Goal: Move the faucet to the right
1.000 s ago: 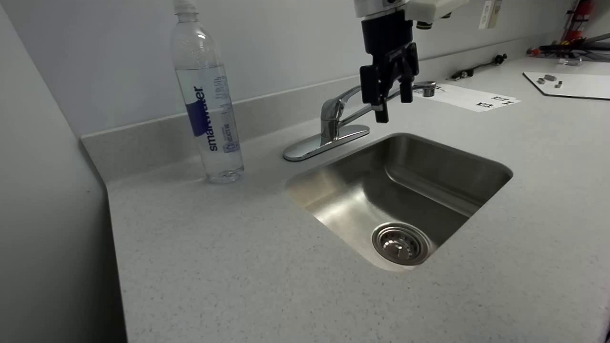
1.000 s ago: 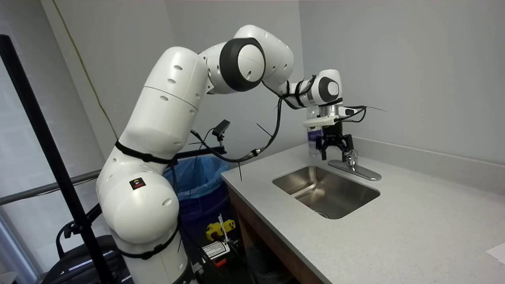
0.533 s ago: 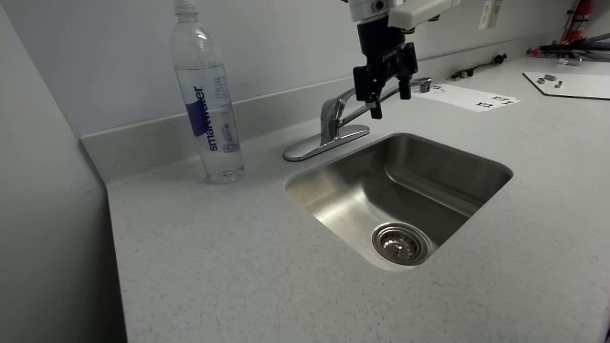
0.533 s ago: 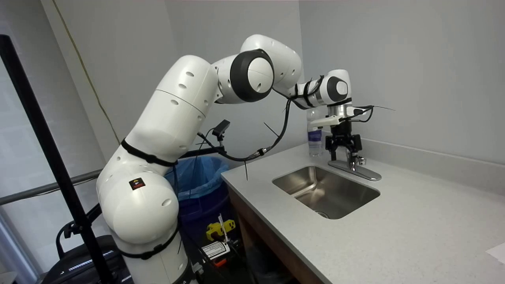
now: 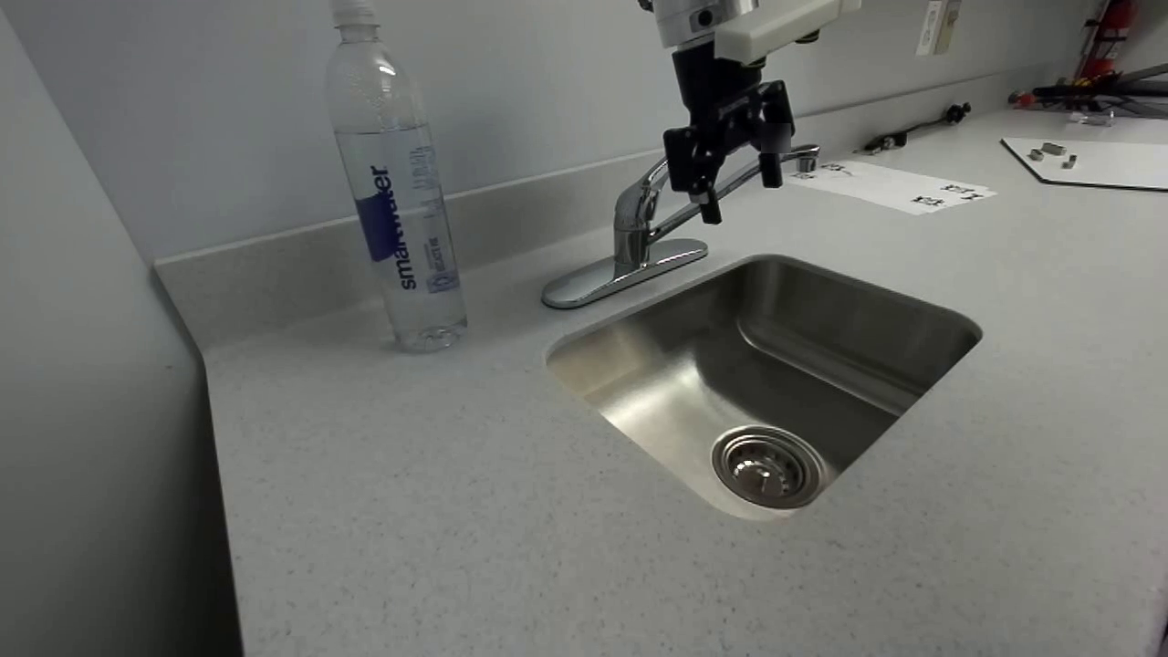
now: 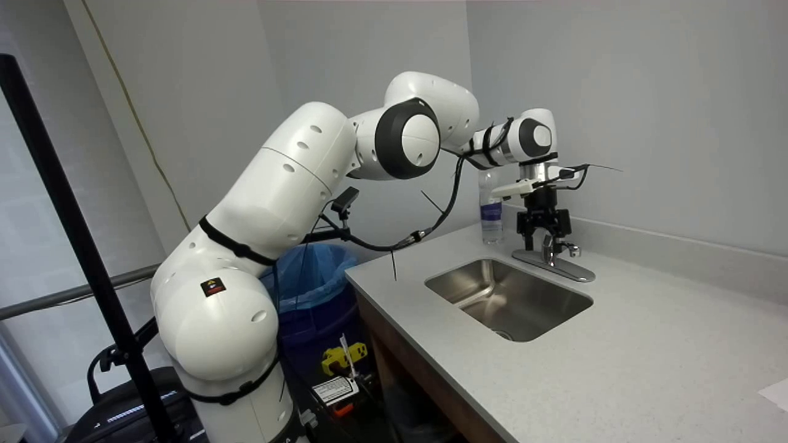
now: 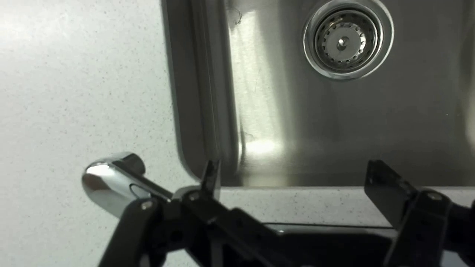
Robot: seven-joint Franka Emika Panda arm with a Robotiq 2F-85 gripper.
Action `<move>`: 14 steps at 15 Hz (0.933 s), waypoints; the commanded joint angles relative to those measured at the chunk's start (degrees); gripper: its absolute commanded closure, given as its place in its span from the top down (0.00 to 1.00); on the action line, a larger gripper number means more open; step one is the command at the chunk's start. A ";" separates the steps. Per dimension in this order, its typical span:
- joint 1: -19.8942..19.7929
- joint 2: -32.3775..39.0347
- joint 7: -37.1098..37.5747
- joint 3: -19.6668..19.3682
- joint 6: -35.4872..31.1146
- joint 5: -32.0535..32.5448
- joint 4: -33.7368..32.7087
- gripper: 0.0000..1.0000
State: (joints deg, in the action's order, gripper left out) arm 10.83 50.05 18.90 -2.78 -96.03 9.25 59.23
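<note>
I've got my tool spread wide by the faucet, honestly can't tell if it's touching the spout.

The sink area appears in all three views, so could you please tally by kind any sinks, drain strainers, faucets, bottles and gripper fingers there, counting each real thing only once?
Sink: 1
Drain strainer: 1
Faucet: 1
Water bottle: 1
Gripper fingers: 2
Total: 6
</note>
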 commanded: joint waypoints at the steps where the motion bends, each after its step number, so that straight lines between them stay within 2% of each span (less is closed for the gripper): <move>1: -0.67 4.52 -0.52 -0.07 2.85 -0.79 -8.35 1.00; 8: 0.04 -1.30 -9.46 4.36 0.32 -0.98 -1.92 1.00; 14: -0.52 -4.32 -15.29 7.35 0.14 -1.31 -1.09 1.00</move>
State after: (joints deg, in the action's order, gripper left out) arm 11.20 48.47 6.91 3.22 -94.65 8.94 55.74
